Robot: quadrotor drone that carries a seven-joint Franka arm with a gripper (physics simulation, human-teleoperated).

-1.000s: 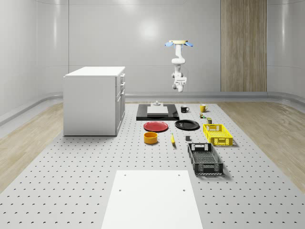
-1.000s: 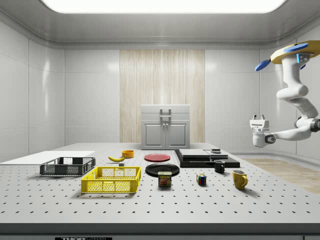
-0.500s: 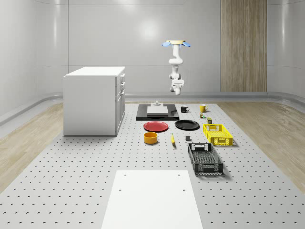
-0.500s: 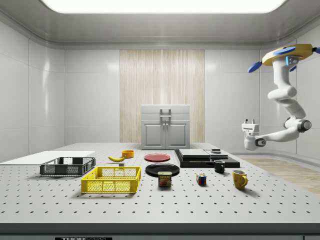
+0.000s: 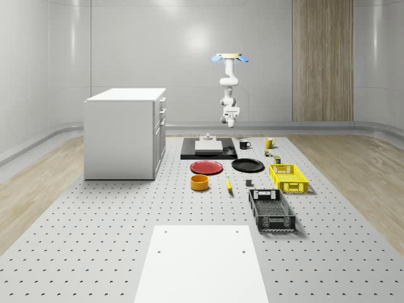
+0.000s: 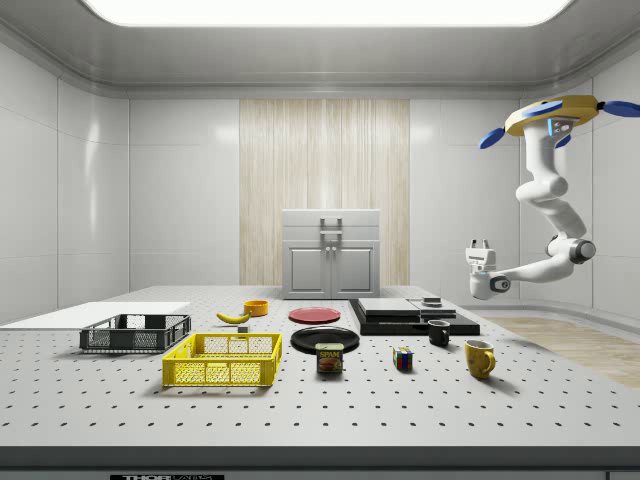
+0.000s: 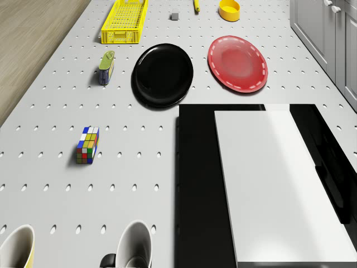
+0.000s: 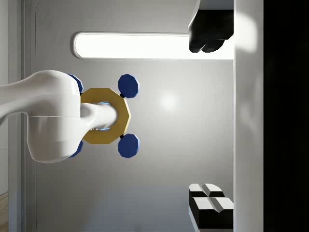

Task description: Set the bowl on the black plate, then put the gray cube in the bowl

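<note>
Overhead, the drone (image 6: 551, 112) hovers high beyond the far end of the perforated table (image 5: 95, 240), at the side view's right, its white arm (image 6: 545, 215) hanging down and bending toward the table. Its gripper (image 6: 481, 247) points upward in the air, above and beyond the black platform (image 5: 208, 152); I cannot tell whether the fingers stand apart or together. On the table the white cabinet (image 5: 123, 132) stands at the whole-scene view's left. Near the platform the black plate (image 5: 247, 165) lies beside the red plate (image 5: 206, 167). Closer in that view sits the orange bowl (image 5: 199, 182), well apart from the black plate. A small gray cube (image 7: 174, 16) rests between the yellow basket (image 7: 125, 21) and the banana (image 5: 228, 184).
</note>
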